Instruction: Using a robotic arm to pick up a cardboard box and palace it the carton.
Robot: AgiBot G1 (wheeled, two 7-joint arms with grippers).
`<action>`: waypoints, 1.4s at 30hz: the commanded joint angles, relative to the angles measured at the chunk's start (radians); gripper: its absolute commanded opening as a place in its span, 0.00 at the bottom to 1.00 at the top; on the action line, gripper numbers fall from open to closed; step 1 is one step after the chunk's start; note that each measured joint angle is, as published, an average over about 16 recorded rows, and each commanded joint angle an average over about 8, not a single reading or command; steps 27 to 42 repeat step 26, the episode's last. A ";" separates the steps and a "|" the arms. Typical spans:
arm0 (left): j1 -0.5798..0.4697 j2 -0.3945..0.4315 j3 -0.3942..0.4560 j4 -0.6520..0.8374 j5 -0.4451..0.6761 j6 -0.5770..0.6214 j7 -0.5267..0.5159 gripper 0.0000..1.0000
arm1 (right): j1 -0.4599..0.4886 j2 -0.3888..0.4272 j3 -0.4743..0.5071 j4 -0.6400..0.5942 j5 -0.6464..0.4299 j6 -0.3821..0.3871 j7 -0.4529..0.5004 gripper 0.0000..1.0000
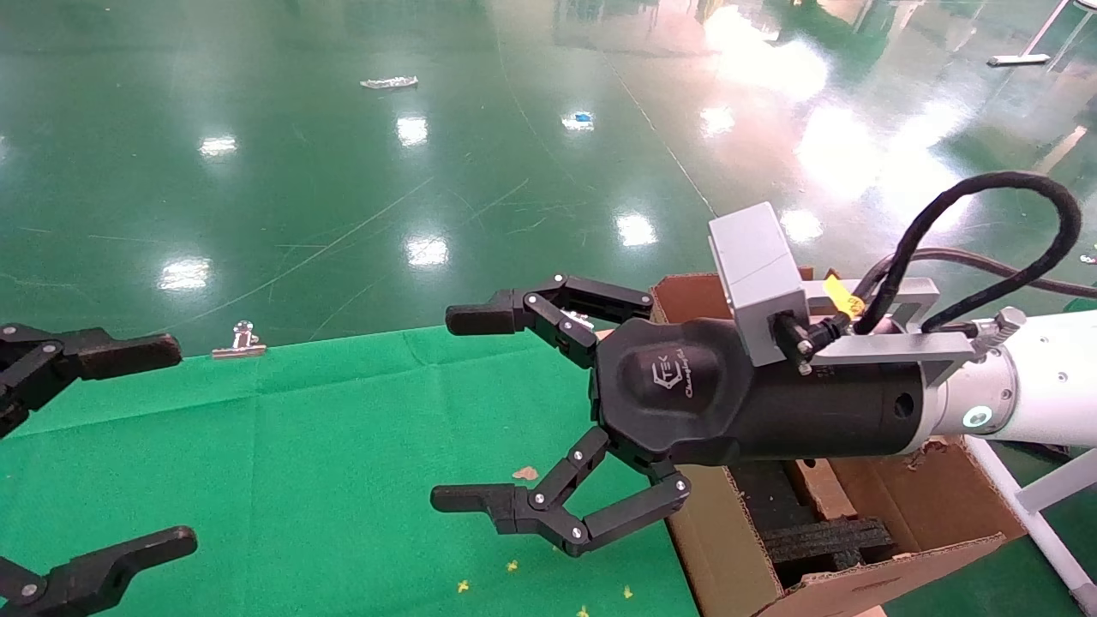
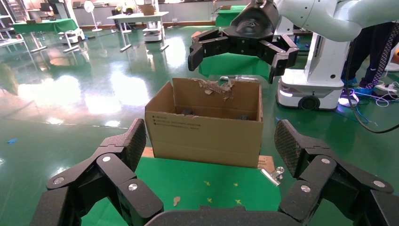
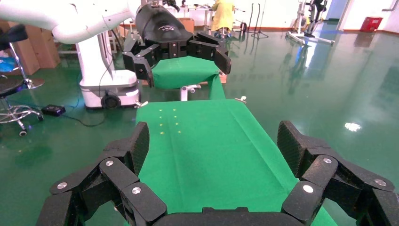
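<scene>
Black right gripper [image 1: 458, 411] hovers over the green table [image 1: 300, 446], fingers spread and empty, beside the carton [image 1: 857, 531]. Left gripper [image 1: 128, 446] waits, also spread. No small cardboard box shows; best to find it before closing.

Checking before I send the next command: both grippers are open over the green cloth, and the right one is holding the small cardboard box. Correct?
Not quite. The right gripper holds nothing: the head view shows only bare green cloth between its spread fingers, and the right wrist view agrees. No small box shows in any view. The rest stands: the left gripper is open too, and the carton sits at the cloth's edge.
</scene>
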 commanded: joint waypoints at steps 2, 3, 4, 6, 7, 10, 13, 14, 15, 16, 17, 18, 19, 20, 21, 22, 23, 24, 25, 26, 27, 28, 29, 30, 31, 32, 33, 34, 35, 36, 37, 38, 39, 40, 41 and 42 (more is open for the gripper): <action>0.000 0.000 0.000 0.000 0.000 0.000 0.000 1.00 | 0.000 0.000 0.000 0.000 0.000 0.000 0.000 1.00; 0.000 0.000 0.000 0.000 0.000 0.000 0.000 1.00 | 0.000 0.000 0.000 0.000 0.000 0.000 0.000 1.00; 0.000 0.000 0.000 0.000 0.000 0.000 0.000 1.00 | 0.000 0.000 0.000 0.000 0.000 0.000 0.000 1.00; 0.000 0.000 0.000 0.000 0.000 0.000 0.000 1.00 | 0.000 0.000 0.000 0.000 0.000 0.000 0.000 1.00; 0.000 0.000 0.000 0.000 0.000 0.000 0.000 1.00 | 0.000 0.000 0.000 0.000 0.000 0.000 0.000 1.00; 0.000 0.000 0.000 0.000 0.000 0.000 0.000 1.00 | 0.000 0.000 0.000 0.000 0.000 0.000 0.000 1.00; 0.000 0.000 0.000 0.000 0.000 0.000 0.000 1.00 | 0.000 0.000 0.000 0.000 0.000 0.000 0.000 1.00; 0.000 0.000 0.000 0.000 0.000 0.000 0.000 1.00 | 0.000 0.000 0.000 0.000 0.000 0.000 0.000 1.00; 0.000 0.000 0.000 0.000 0.000 0.000 0.000 1.00 | 0.000 0.000 0.000 0.000 0.000 0.000 0.000 1.00; 0.000 0.000 0.000 0.000 0.000 0.000 0.000 1.00 | 0.000 0.000 0.000 0.000 0.000 0.000 0.000 1.00; 0.000 0.000 0.000 0.000 0.000 0.000 0.000 1.00 | 0.000 0.000 0.000 0.000 0.000 0.000 0.000 1.00; 0.000 0.000 0.000 0.000 0.000 0.000 0.000 1.00 | 0.000 0.000 0.000 0.000 0.000 0.000 0.000 1.00; 0.000 0.000 0.000 0.000 0.000 0.000 0.000 1.00 | 0.000 0.000 0.000 0.000 0.000 0.000 0.000 1.00; 0.000 0.000 0.000 0.000 0.000 0.000 0.000 1.00 | 0.000 0.000 0.000 0.000 0.000 0.000 0.000 1.00; 0.000 0.000 0.000 0.000 0.000 0.000 0.000 1.00 | 0.000 0.000 0.000 0.000 0.000 0.000 0.000 1.00; 0.000 0.000 0.000 0.000 0.000 0.000 0.000 1.00 | 0.000 0.000 0.000 0.000 0.000 0.000 0.000 1.00; 0.000 0.000 0.000 0.000 0.000 0.000 0.000 1.00 | 0.000 0.000 0.000 0.000 0.000 0.000 0.000 1.00; 0.000 0.000 0.000 0.000 0.000 0.000 0.000 1.00 | 0.000 0.000 0.000 0.000 0.000 0.000 0.000 1.00; 0.000 0.000 0.000 0.000 0.000 0.000 0.000 1.00 | 0.000 0.000 0.000 0.000 0.000 0.000 0.000 1.00; 0.000 0.000 0.000 0.000 0.000 0.000 0.000 1.00 | 0.000 0.000 0.000 0.000 0.000 0.000 0.000 1.00; 0.000 0.000 0.000 0.000 0.000 0.000 0.000 1.00 | 0.000 0.000 0.000 0.000 0.000 0.000 0.000 1.00; 0.000 0.000 0.000 0.000 0.000 0.000 0.000 1.00 | 0.000 0.000 0.000 0.000 0.000 0.000 0.000 1.00; 0.000 0.000 0.000 0.000 0.000 0.000 0.000 1.00 | 0.000 0.000 0.000 0.000 0.000 0.000 0.000 1.00; 0.000 0.000 0.000 0.000 0.000 0.000 0.000 1.00 | 0.000 0.000 0.000 0.000 0.000 0.000 0.000 1.00; 0.000 0.000 0.000 0.000 0.000 0.000 0.000 1.00 | 0.000 0.000 0.000 0.000 0.000 0.000 0.000 1.00; 0.000 0.000 0.000 0.000 0.000 0.000 0.000 1.00 | 0.000 0.000 0.000 0.000 0.000 0.000 0.000 1.00; 0.000 0.000 0.000 0.000 0.000 0.000 0.000 1.00 | 0.000 0.000 0.000 0.000 0.000 0.000 0.000 1.00; 0.000 0.000 0.000 0.000 0.000 0.000 0.000 1.00 | 0.000 0.000 0.000 0.000 0.000 0.000 0.000 1.00; 0.000 0.000 0.000 0.000 0.000 0.000 0.000 1.00 | 0.000 0.000 0.000 0.000 0.000 0.000 0.000 1.00; 0.000 0.000 0.000 0.000 0.000 0.000 0.000 1.00 | 0.000 0.000 0.000 0.000 0.000 0.000 0.000 1.00; 0.000 0.000 0.000 0.000 0.000 0.000 0.000 1.00 | 0.000 0.000 0.000 0.000 0.000 0.000 0.000 1.00; 0.000 0.000 0.000 0.000 0.000 0.000 0.000 1.00 | 0.000 0.000 0.000 0.000 0.000 0.000 0.000 1.00; 0.000 0.000 0.000 0.000 0.000 0.000 0.000 1.00 | 0.000 0.000 0.000 0.000 0.000 0.000 0.000 1.00; 0.000 0.000 0.000 0.000 0.000 0.000 0.000 1.00 | 0.000 0.000 0.000 0.000 0.000 0.000 0.000 1.00; 0.000 0.000 0.000 0.000 0.000 0.000 0.000 1.00 | 0.000 0.000 0.000 0.000 0.000 0.000 0.000 1.00; 0.000 0.000 0.000 0.000 0.000 0.000 0.000 1.00 | 0.000 0.000 0.000 0.000 0.000 0.000 0.000 1.00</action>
